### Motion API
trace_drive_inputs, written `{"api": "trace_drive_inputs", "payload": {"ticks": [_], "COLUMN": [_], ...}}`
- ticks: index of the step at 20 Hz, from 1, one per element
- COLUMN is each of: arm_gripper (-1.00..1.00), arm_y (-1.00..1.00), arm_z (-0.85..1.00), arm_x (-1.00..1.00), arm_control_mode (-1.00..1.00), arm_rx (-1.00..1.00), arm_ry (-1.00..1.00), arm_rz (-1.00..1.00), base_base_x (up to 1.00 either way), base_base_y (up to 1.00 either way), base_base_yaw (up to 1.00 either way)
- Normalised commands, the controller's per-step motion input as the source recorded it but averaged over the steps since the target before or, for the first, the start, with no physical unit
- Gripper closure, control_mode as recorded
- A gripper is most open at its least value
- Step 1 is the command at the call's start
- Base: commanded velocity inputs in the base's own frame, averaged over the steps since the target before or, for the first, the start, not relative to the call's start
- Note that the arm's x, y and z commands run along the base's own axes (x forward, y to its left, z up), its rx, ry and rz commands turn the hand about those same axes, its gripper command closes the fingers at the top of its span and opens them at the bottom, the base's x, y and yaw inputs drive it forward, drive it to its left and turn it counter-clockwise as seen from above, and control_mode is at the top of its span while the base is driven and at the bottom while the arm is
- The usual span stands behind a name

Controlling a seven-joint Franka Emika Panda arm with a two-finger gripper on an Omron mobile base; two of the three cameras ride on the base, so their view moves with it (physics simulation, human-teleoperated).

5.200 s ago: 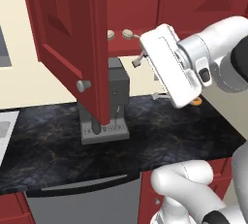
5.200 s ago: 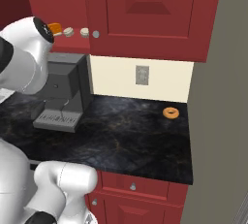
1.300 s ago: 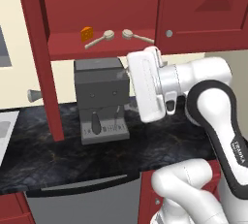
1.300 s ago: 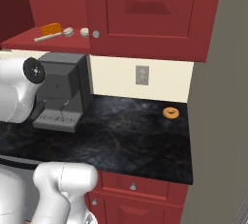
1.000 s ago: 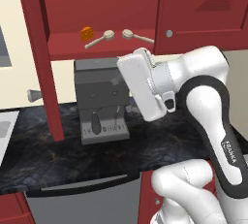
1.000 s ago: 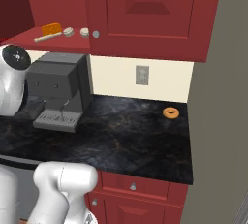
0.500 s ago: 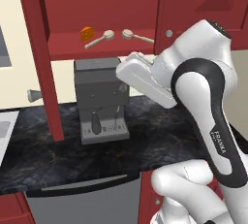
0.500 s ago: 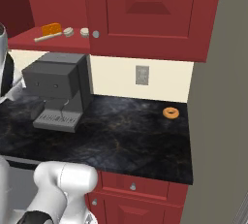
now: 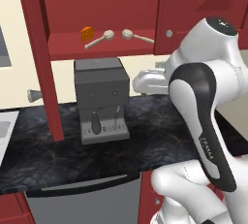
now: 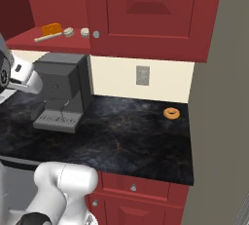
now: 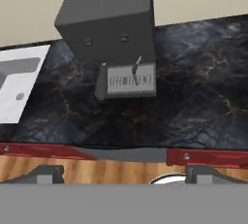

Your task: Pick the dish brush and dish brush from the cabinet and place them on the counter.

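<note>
1. You have both dish brushes on the red shelf of the open cabinet [image 9: 97, 5], above the pincer and well apart from it: the left dish brush [image 9: 99, 39] and the right dish brush [image 9: 136, 36], heads nearly meeting.
2. The left one's handle runs down-left toward the orange block [image 9: 87, 33]; the right one's handle runs right toward the door knob [image 9: 168, 33]. Both lie flat.
3. Your gripper [image 11: 121, 172] is released, jaws wide, holding nothing.
4. The hand [image 9: 151, 81] sits beside the coffee machine [image 9: 100, 98], below the shelf, looking down on the counter [image 9: 160, 131].
5. The elbow is bent high at the right.
6. A doughnut [image 10: 170, 113] lies far off.
</note>
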Motion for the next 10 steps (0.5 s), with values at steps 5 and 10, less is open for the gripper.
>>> {"api": "trace_drive_inputs", "payload": {"ticks": [5,10], "arm_gripper": [-1.0,-1.0], "arm_y": [-0.69,-0.52], "arm_z": [0.0,0.0], "arm_x": [0.09,0.06], "arm_control_mode": [-1.0,-1.0], "arm_rx": [-0.15,-0.1], "arm_ry": [-0.18,-0.3], "arm_rz": [0.08,0.13], "base_base_x": [0.0,0.0], "base_base_y": [0.0,0.0], "base_base_yaw": [0.0,0.0]}}
